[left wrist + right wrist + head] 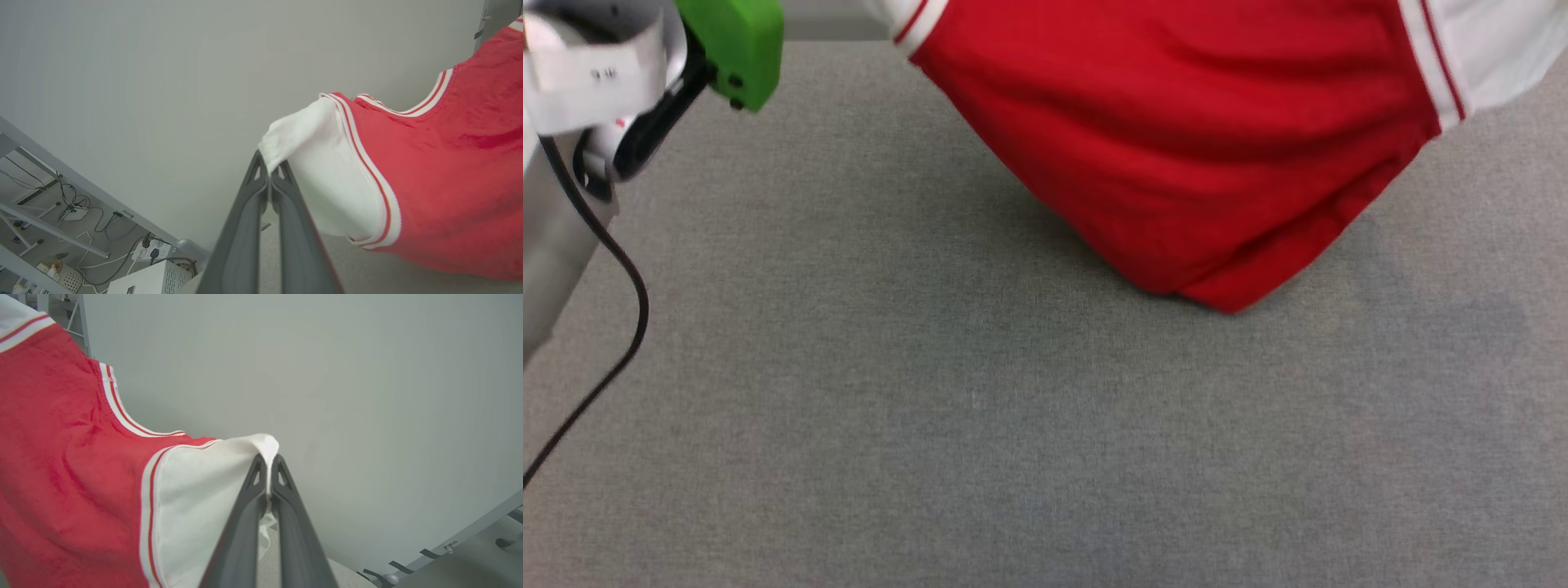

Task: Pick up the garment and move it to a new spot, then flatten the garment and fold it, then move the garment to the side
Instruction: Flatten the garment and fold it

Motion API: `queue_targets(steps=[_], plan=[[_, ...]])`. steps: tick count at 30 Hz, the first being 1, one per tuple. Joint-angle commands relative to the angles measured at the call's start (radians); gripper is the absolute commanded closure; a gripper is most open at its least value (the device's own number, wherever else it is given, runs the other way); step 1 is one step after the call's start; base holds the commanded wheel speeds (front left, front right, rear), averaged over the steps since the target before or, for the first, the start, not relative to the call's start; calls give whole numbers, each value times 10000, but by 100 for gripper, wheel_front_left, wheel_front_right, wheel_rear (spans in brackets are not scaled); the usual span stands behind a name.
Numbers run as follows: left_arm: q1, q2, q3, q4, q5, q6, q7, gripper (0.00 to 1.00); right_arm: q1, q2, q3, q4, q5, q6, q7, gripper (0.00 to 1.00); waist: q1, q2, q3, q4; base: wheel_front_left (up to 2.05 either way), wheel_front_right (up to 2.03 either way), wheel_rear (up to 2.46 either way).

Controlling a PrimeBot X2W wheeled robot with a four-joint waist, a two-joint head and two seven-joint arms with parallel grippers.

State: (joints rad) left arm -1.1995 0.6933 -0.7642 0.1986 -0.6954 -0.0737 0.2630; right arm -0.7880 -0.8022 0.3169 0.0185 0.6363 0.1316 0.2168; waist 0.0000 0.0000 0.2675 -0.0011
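Garment held up by both sleeves over the desk.
In the head view, the garment is seen hanging at the top, its red lower corner sagging toward the grey desk. In the left wrist view, the left fingers are closed on a white sleeve's edge. In the right wrist view, the right fingers are pinched shut on the other white sleeve.

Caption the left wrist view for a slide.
Left tool shut on the white sleeve of the red garment, held up before a pale wall.
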Motion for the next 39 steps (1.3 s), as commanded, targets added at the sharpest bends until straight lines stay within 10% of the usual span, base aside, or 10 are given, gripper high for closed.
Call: queue_targets(steps=[1,24,39], plan=[[-608,-275,113,223,207,17,-126,100,-771,116,80,191,-57,-9,90,100,0,0,690,-112,0,0,0],[-8261,-2213,159,5690,1562,-558,-3276,100,-10828,2496,2030,6410,-1753,-9,-1459,100,0,0,3267,-279,0,0,0],[-5565,-1856,-1309,6783,-631,-568,-4849,100,-9057,3051,4890,7824,-6,-9,-3506,100,0,0,2808,-403,0,0,0]])
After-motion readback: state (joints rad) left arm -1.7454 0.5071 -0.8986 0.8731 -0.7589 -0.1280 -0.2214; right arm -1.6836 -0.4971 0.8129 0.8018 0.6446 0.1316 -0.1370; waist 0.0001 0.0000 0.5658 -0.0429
